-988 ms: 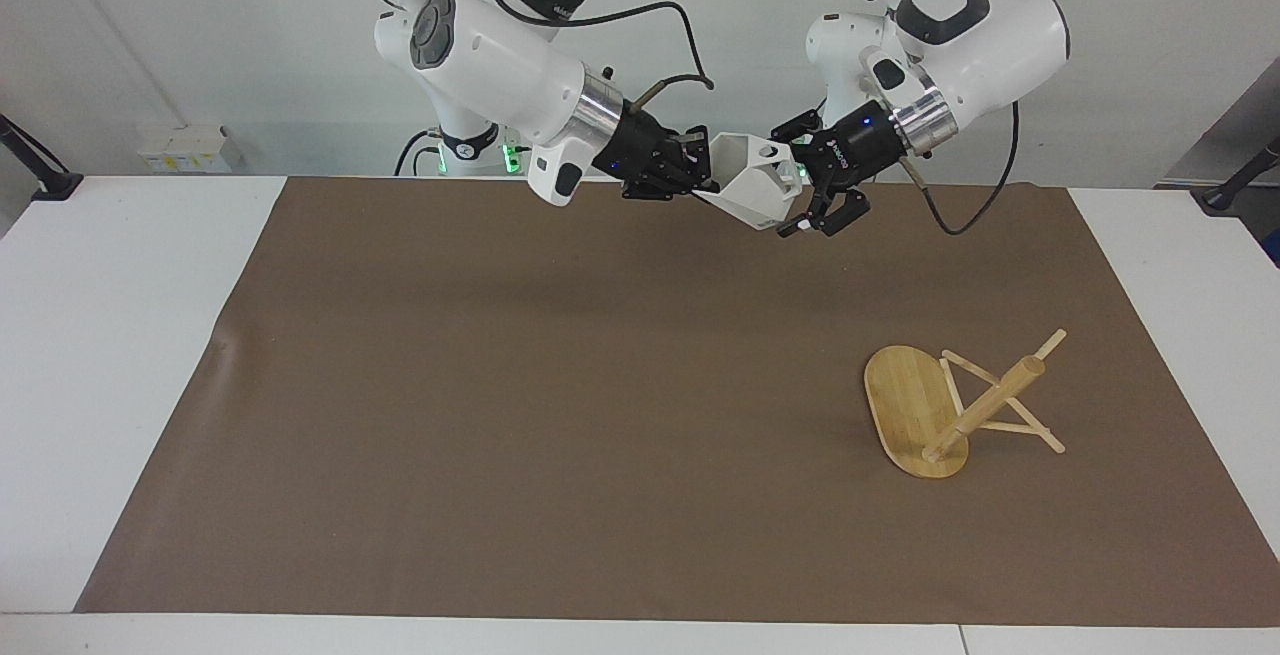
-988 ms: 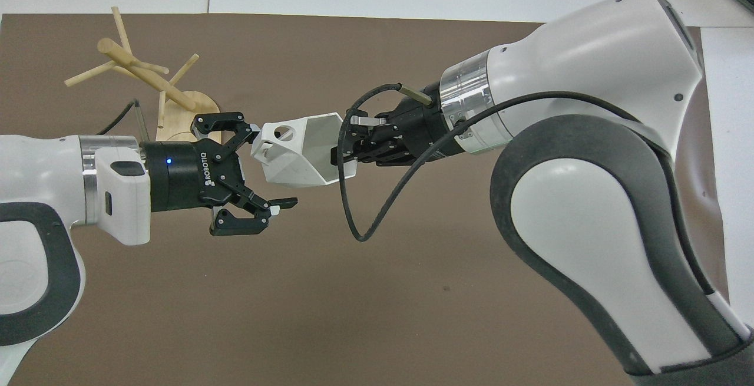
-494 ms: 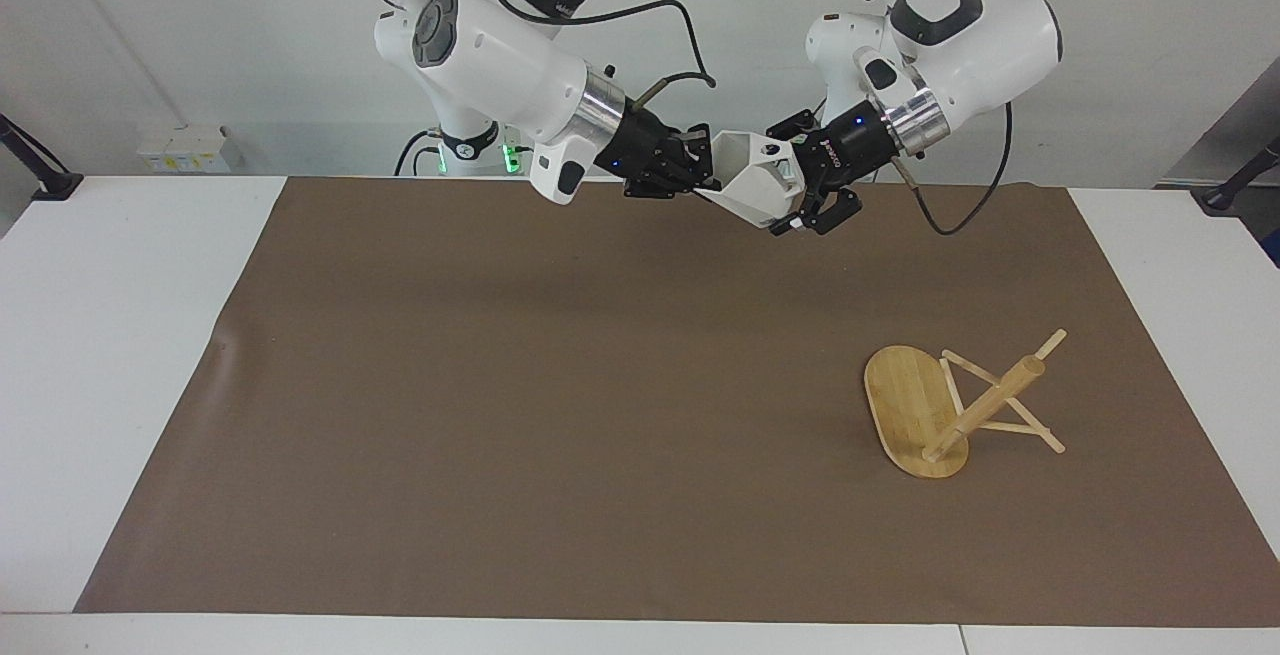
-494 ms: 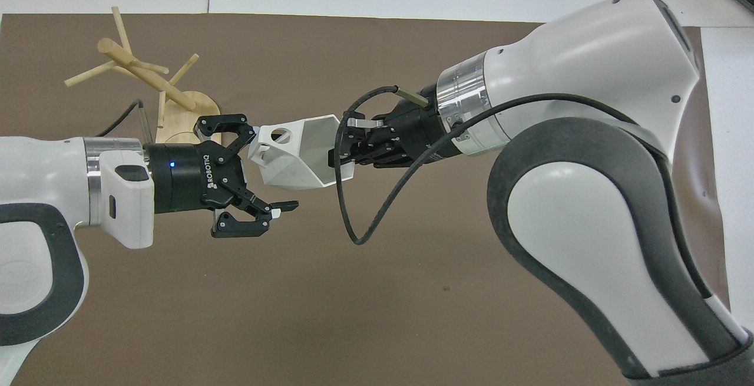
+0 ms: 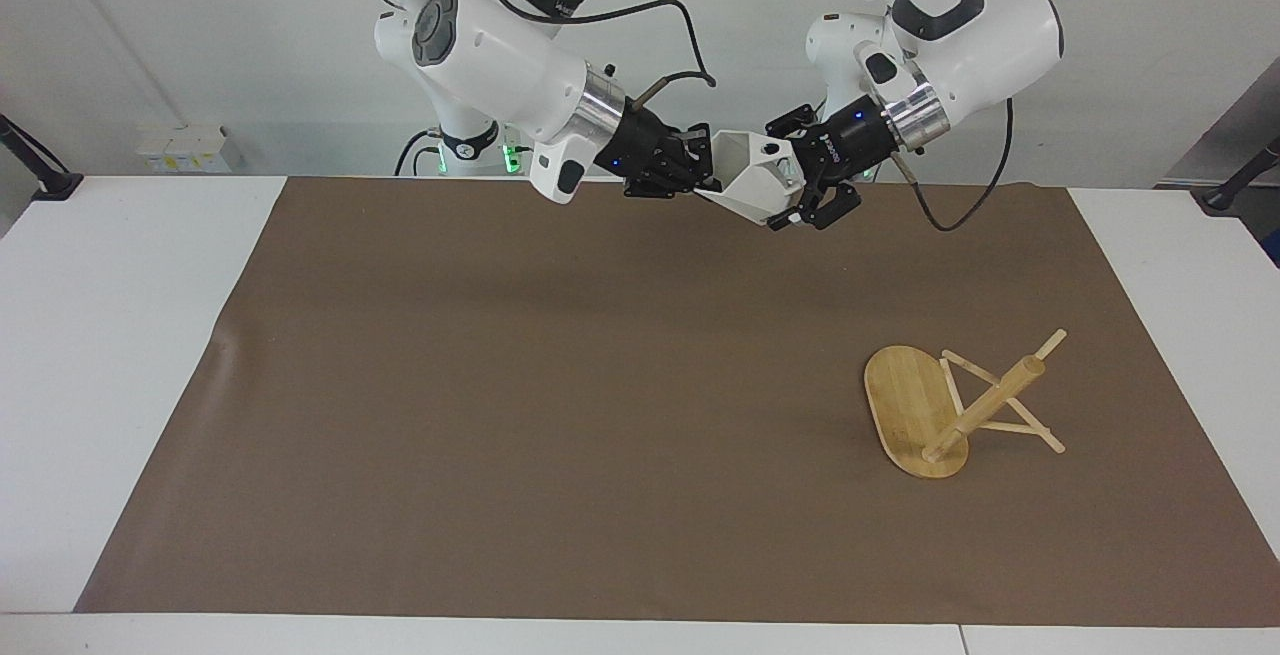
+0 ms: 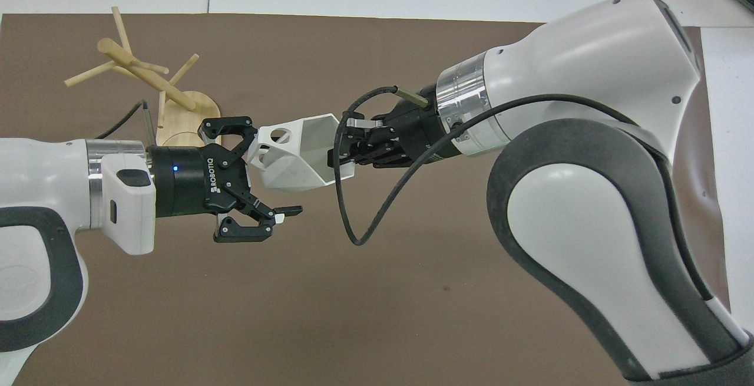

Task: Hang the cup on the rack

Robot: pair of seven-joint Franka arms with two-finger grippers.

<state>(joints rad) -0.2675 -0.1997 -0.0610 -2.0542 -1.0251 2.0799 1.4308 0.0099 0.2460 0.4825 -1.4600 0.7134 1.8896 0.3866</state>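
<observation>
The white faceted cup [image 5: 755,190] hangs in the air between both grippers, over the robots' edge of the brown mat; it also shows in the overhead view [image 6: 294,162]. My right gripper [image 5: 700,180] is shut on the cup's rim [image 6: 344,150]. My left gripper [image 5: 778,180] is open, its jaws straddling the cup's base and handle end [image 6: 275,172]. The bamboo rack [image 5: 915,405] lies tipped over toward the left arm's end of the table, its post [image 6: 144,73] slanting. Both grippers are well clear of it.
A brown mat [image 5: 500,385] covers most of the white table [image 5: 120,335]. The right arm's black cable [image 6: 353,221] arches above the cup.
My left gripper has moved a little farther onto the cup's base end and stays open. The right gripper keeps hold of the rim. The rack has not moved.
</observation>
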